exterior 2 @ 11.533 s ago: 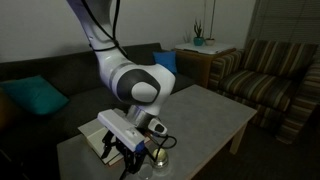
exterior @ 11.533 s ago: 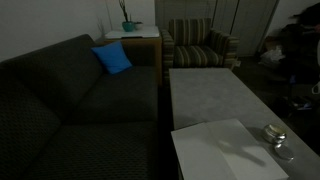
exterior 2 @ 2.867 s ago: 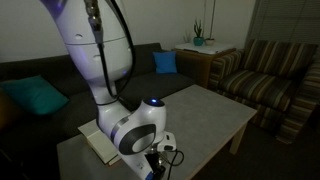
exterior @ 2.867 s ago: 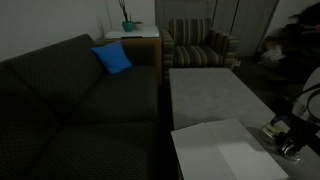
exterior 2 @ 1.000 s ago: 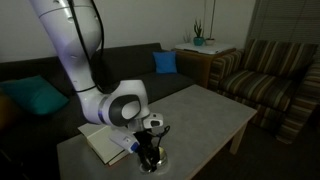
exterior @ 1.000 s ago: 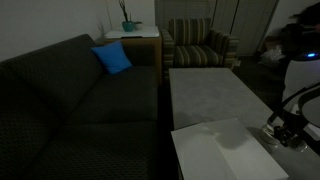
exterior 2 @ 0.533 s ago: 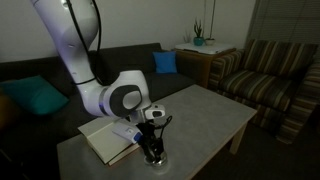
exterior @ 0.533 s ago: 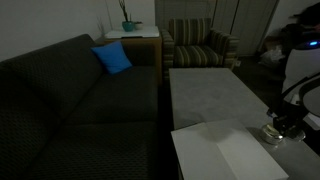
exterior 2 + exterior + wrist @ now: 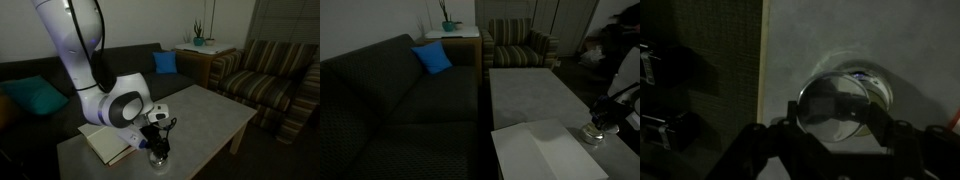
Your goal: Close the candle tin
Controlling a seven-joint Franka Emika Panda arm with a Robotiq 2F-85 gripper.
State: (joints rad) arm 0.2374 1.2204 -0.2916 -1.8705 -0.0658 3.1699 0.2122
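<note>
The candle tin is a low round silvery tin on the grey table; a sliver of pale wax shows at its far rim. Its flat round silvery lid hangs just above it, covering most of the opening but offset toward the lower left of the wrist view. My gripper is shut on the lid, one dark finger on each side of its rim. In both exterior views the gripper points down at the tin, near the table's edge.
A pale open book lies on the table beside the tin. A dark sofa with a blue cushion runs along one side. A striped armchair and a side table with a plant stand beyond.
The gripper, newly shut on the lid, has shifted a little sideways along the table and now sits more directly over the tin.
</note>
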